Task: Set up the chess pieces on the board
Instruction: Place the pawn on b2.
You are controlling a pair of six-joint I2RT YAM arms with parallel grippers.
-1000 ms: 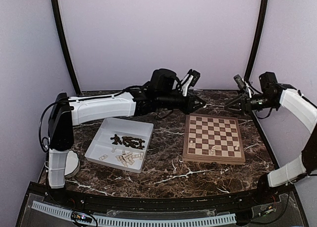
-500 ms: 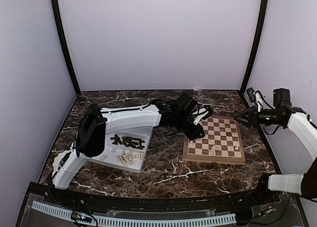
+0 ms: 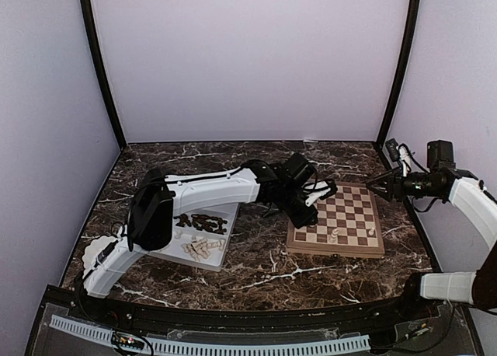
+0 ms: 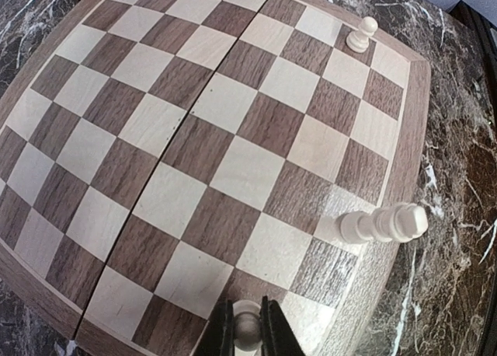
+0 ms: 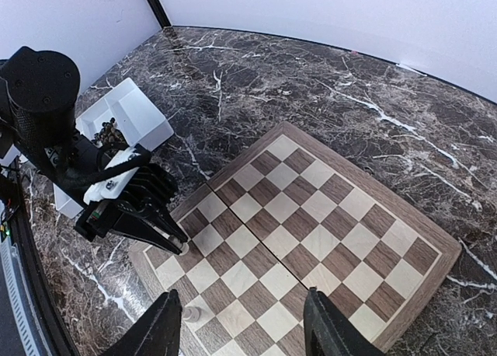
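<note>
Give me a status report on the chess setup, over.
Left claw shut on cream piece at edge of board. Right claw open, empty. Nothing blocking.

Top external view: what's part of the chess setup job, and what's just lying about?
Job:
- board
- chess pieces in the white tray
- pale pieces on the board
- left gripper, shut on a pale piece

Lying about:
- white tray, container only
- white bowl, partly behind the left arm
- right gripper, open, holding nothing
</note>
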